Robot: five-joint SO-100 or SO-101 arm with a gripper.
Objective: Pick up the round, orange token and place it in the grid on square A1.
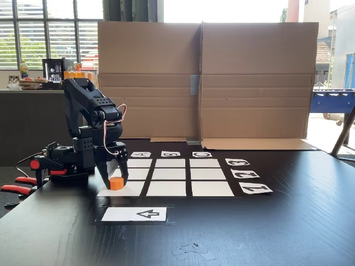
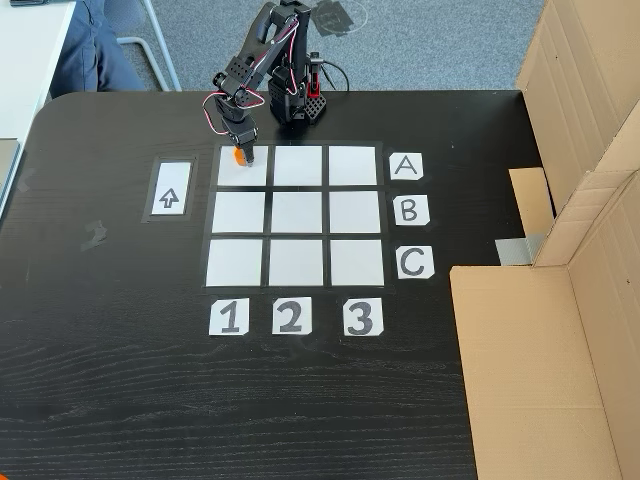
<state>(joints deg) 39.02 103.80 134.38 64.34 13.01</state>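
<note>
Flanking grid (image 2: 295,215): arrow card (image 2: 170,188), cardboard (image 2: 560,330).

— What sort of place is this?
— An office or lab. A black table (image 1: 288,233) stands by big blinded windows (image 1: 50,33), with grey carpet (image 2: 420,40) underneath.
— Anything else?
— A counter (image 1: 28,91) holding bottles, a cardboard screen (image 1: 205,77), and a small robot arm (image 1: 91,127) clamped to the table's edge.
</note>
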